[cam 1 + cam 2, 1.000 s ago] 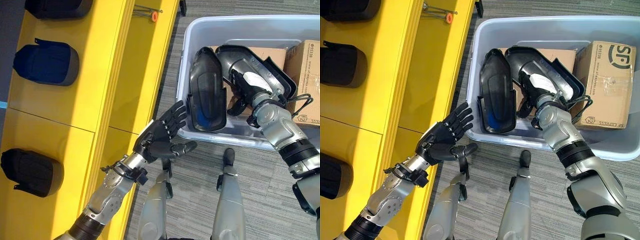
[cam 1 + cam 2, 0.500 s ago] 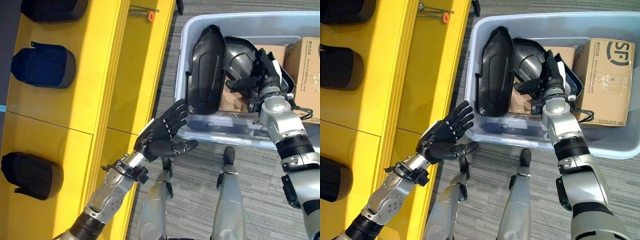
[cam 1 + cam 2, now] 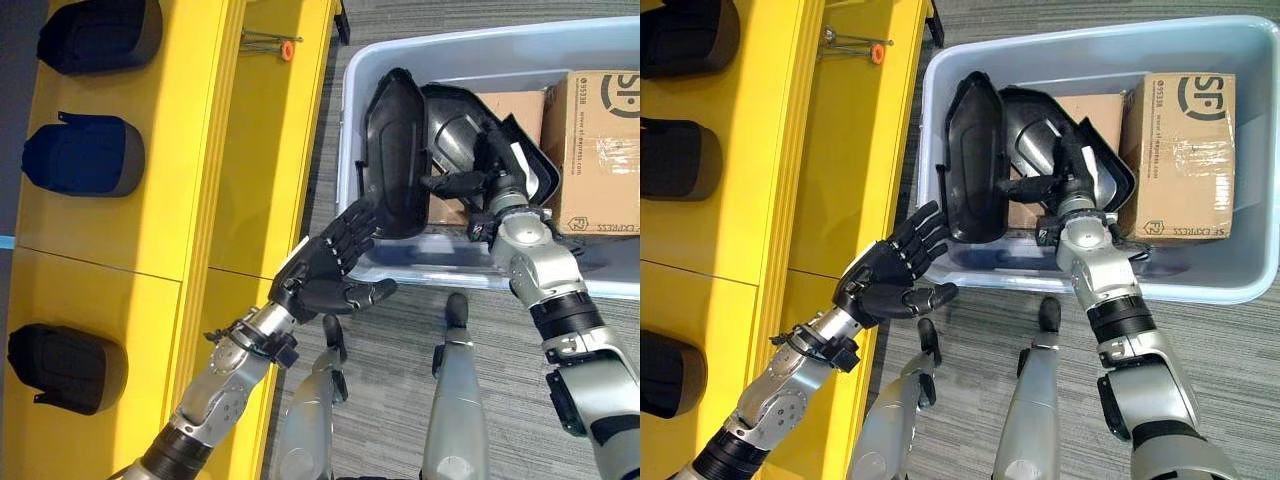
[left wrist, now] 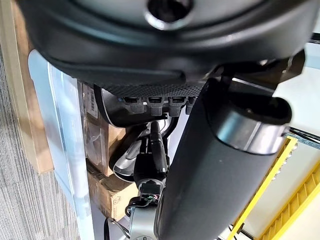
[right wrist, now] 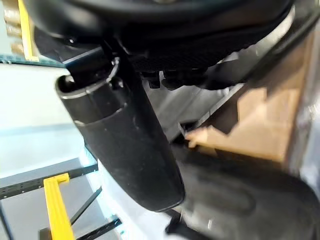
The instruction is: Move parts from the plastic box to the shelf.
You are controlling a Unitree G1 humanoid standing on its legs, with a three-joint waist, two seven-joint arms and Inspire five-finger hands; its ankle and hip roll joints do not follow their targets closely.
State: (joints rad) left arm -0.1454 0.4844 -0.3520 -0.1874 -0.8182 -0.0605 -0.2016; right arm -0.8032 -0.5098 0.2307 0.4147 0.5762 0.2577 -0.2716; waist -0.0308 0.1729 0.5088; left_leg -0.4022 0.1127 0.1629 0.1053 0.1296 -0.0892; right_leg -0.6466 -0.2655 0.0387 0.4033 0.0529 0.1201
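A long black shell part (image 3: pixel 397 150) lies in the left side of the pale plastic box (image 3: pixel 349 130). My right hand (image 3: pixel 478 186) is open beside it, reaching in from the box's near wall. A second black and grey part (image 3: pixel 462 118) lies in the box behind the hand. My left hand (image 3: pixel 322 270) is open outside the box, palm up with spread fingers. Its fingertips (image 3: pixel 362 217) are at the long part's lower end. The yellow shelf (image 3: pixel 240 180) runs along the left and holds three dark parts (image 3: pixel 85 155).
A cardboard box (image 3: pixel 600 140) sits in the plastic box's right half, with another carton (image 3: pixel 510 103) under the parts. A small tool with an orange end (image 3: pixel 284 47) lies on the shelf's far end. Grey carpet (image 3: pixel 400 340) lies between the shelf and the box.
The long black part still lies in the box. It stays at the box's left side, near my left hand, which has hardly moved.
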